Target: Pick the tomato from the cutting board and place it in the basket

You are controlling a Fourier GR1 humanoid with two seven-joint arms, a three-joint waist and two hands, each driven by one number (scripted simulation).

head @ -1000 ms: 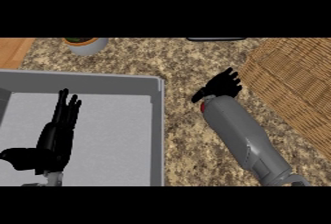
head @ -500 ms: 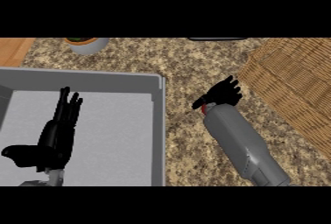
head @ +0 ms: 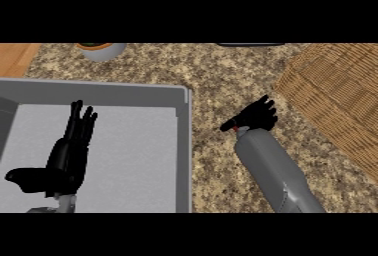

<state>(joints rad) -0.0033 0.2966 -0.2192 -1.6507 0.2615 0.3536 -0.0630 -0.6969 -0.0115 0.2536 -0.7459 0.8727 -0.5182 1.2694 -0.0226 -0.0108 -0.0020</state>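
My right hand [head: 255,116] hovers over the speckled counter, just left of the wicker basket [head: 336,95]. Its fingers are spread open, and a small red sliver of the tomato [head: 236,128] peeks out under the palm by the wrist. The rest of the tomato is hidden by the hand. My left hand [head: 68,155] rests open, fingers straight and pointing away from me, over the grey tray [head: 184,150] at the left. A wooden surface [head: 15,56], possibly the cutting board, shows at the far left corner.
A grey bowl [head: 101,50] with an orange rim stands at the back left of the counter. A dark object [head: 249,44] lies at the back edge. The tray's raised right wall stands between the two hands.
My right hand has drawn back slightly toward me, keeping the red sliver under its palm. The left hand has barely moved.
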